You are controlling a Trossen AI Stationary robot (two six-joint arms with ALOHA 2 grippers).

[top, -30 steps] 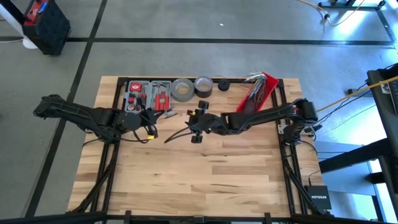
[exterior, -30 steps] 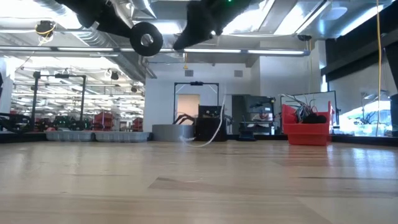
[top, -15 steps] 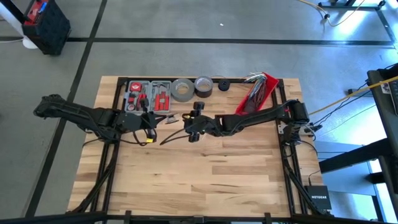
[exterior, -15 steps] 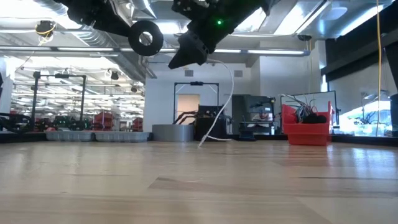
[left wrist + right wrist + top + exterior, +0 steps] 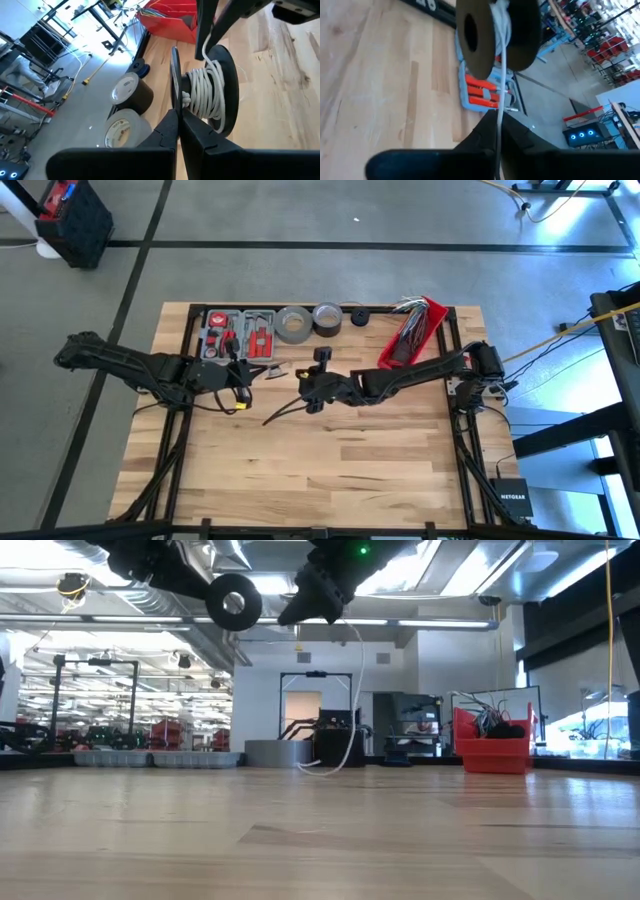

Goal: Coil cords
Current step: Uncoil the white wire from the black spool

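Your left gripper is clamped on the spool, your right gripper pinched on the limp, light white cord just beside it, so grip close to the spool and keep tension.

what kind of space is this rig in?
Likely an industrial lab or workshop: concrete floor with taped lines, storage racks with red bins behind the table, and a tool kit beside tape rolls.

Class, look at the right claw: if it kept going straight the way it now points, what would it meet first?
Most likely the black spool wound with white cord, held by the left claw, directly ahead of the right claw. Depth is uncertain.
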